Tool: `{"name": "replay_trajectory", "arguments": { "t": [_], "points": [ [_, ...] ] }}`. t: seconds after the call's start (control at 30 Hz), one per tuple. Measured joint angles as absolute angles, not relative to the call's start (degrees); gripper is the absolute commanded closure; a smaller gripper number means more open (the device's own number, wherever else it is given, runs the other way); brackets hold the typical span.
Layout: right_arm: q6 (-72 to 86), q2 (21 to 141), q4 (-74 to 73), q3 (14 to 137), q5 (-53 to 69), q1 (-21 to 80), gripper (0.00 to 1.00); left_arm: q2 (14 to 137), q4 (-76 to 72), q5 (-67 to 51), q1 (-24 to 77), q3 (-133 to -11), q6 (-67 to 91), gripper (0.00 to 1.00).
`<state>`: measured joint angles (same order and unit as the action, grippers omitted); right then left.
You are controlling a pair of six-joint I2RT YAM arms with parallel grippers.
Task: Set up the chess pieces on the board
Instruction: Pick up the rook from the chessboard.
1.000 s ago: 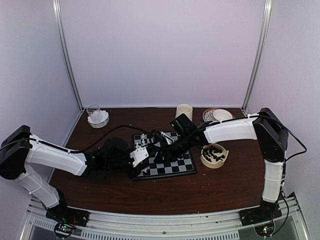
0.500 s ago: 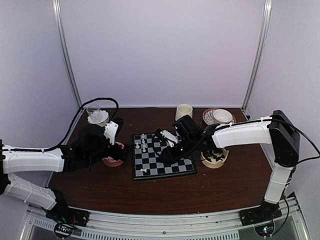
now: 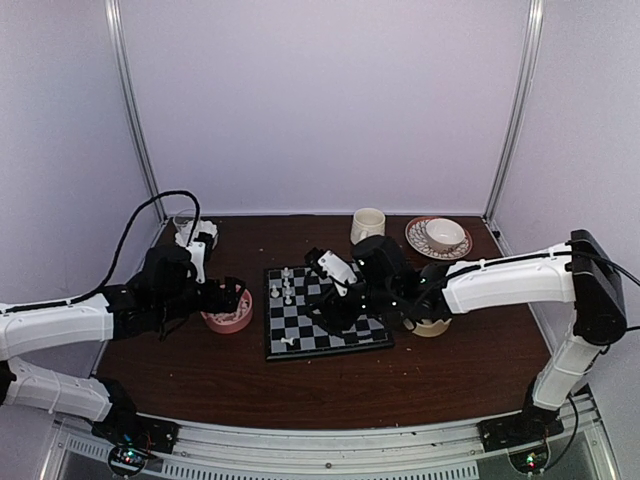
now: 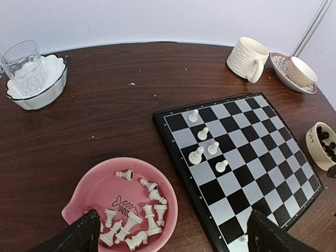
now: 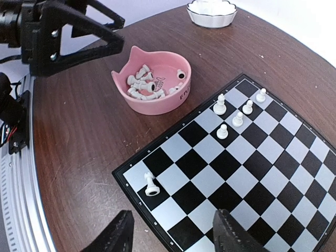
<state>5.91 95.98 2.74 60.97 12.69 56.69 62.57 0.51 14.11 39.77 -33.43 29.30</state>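
Observation:
The board (image 3: 345, 335) lies mid-table. Several white chess pieces (image 4: 202, 134) stand in its far-left part, and one white piece (image 5: 151, 185) lies on its side at the near-left corner. More white pieces (image 4: 131, 220) lie jumbled in a pink bowl (image 4: 97, 184) left of the board. My left gripper (image 4: 173, 241) hangs open over that bowl's near edge, holding nothing. Above the board's middle my right gripper (image 5: 176, 236) is open and empty, the toppled piece just ahead of it. Black pieces fill a cream bowl (image 4: 321, 144) right of the board.
A glass (image 4: 23, 65) stands in a white scalloped bowl at the back left. A cream mug (image 4: 247, 52) and a cup on a patterned saucer (image 4: 299, 71) sit behind the board. The right forearm (image 3: 500, 285) crosses over the cream bowl.
My left arm pulled back from the board to the pink bowl and its jaws opened. My right gripper stayed roughly over the board's middle, open; a white piece still lies toppled at the near left.

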Motion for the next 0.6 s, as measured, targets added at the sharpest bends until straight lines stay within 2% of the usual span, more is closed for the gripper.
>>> {"name": "replay_trajectory", "arguments": {
  "t": [0.27,0.6],
  "points": [
    [3.42,104.55,-2.26,70.15,16.03,56.12,0.52,60.29,-0.01,12.36,39.72,-31.7,31.88,0.03],
    [-1.85,111.02,-6.92,72.51,16.45,57.65,0.53,59.53,-1.04,11.73,39.72,-30.22,33.58,0.03]
  ]
}}
